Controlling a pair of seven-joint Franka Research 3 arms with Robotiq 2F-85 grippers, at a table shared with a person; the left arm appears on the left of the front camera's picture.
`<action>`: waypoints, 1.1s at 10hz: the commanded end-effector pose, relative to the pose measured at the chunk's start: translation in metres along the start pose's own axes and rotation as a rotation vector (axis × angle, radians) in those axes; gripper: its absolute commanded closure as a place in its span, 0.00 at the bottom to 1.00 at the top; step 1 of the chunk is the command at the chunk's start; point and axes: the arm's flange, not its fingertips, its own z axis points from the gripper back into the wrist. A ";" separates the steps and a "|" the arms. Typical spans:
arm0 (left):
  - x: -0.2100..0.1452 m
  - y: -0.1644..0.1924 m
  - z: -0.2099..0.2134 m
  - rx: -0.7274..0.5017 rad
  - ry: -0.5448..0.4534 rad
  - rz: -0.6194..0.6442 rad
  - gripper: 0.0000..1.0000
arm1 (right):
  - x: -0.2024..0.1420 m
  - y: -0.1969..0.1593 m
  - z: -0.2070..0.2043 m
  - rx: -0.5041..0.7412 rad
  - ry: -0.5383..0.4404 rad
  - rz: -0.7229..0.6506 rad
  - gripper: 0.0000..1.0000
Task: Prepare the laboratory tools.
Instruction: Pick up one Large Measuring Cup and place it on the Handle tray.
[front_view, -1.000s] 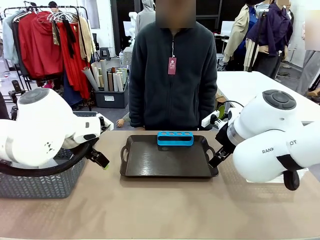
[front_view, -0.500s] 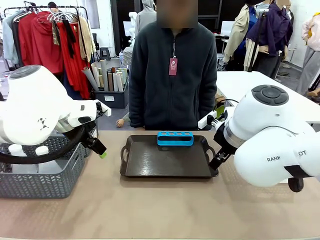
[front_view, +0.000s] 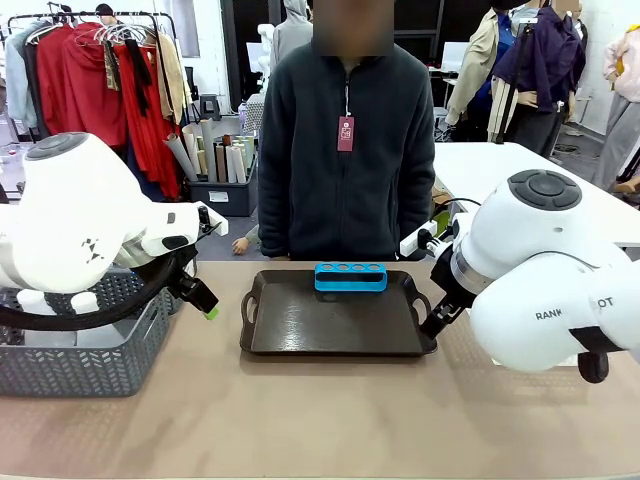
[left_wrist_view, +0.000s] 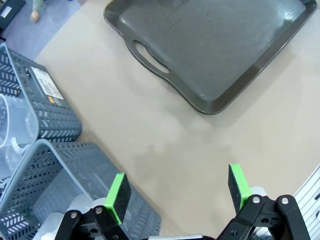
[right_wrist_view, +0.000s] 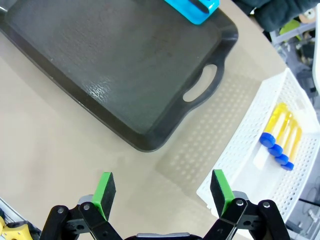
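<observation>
Slim amber tubes with blue caps (right_wrist_view: 281, 134) lie in a white mesh basket (right_wrist_view: 250, 165), to the right of my right gripper (right_wrist_view: 162, 190). That gripper is open and hovers over bare table by the dark tray's (right_wrist_view: 110, 65) handle. A clear plastic vessel (left_wrist_view: 11, 120) sits in a grey basket (left_wrist_view: 47, 102). My left gripper (left_wrist_view: 178, 189) is open above the table between a nearer grey basket (left_wrist_view: 70, 162) and the tray (left_wrist_view: 215, 45). In the front view the left gripper (front_view: 204, 302) hangs beside the grey basket (front_view: 90, 355) and the right gripper (front_view: 440, 318) at the tray's right edge.
A blue tube rack (front_view: 350, 276) with round holes stands at the far edge of the tray (front_view: 335, 320). White rounded tops (front_view: 45, 300) show in the grey basket. A person in a dark jacket (front_view: 345, 150) stands at the far side. Bare table lies in front of the tray.
The left arm lifted off the grey basket, uncovering what is in it, then dipped a little. The right arm rose slightly. Both grippers stayed open.
</observation>
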 end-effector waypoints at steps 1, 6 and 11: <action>0.000 0.000 0.000 0.000 0.000 0.000 0.00 | 0.000 0.000 0.000 0.000 0.000 -0.001 0.00; 0.017 0.000 0.033 -0.250 -0.038 -0.120 0.00 | 0.025 -0.007 0.037 0.252 -0.133 0.053 0.00; 0.017 0.026 0.107 -0.235 -0.163 -0.217 0.00 | 0.028 -0.076 0.113 0.412 -0.273 0.062 0.00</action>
